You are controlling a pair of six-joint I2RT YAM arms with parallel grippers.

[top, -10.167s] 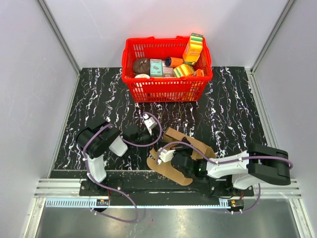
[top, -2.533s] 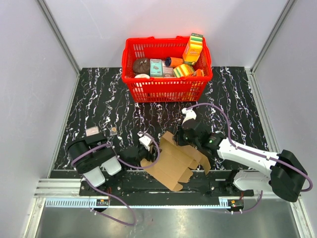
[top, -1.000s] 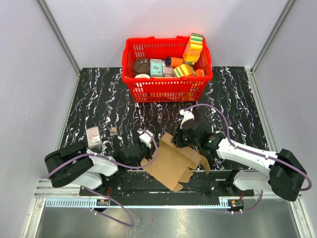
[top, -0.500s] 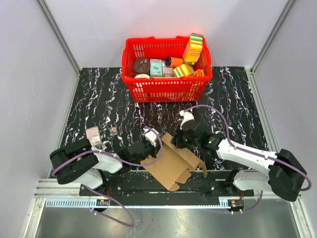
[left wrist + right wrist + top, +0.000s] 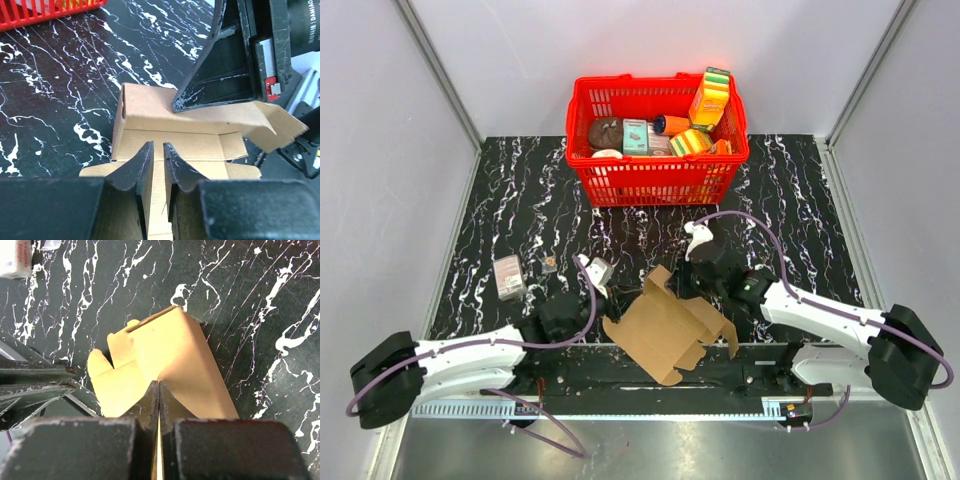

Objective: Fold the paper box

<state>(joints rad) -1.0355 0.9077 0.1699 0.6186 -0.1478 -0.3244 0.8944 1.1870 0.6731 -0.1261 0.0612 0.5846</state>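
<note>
The paper box, part-folded, lies at the tabletop's 6 o'clock edge. At its 1 o'clock, the right end effector presses against a raised panel. At its 9 o'clock, the left end effector hovers over a flap, fingers narrowly parted.

Left end effector slightly parted, right end effector closed.

I am working over a black tabletop that is showing white marble veins. Pale grey walls are closing it in on three sides, with aluminium rails running up their seams. A brushed metal ledge is reflecting soft, even light along the near edge.
</note>
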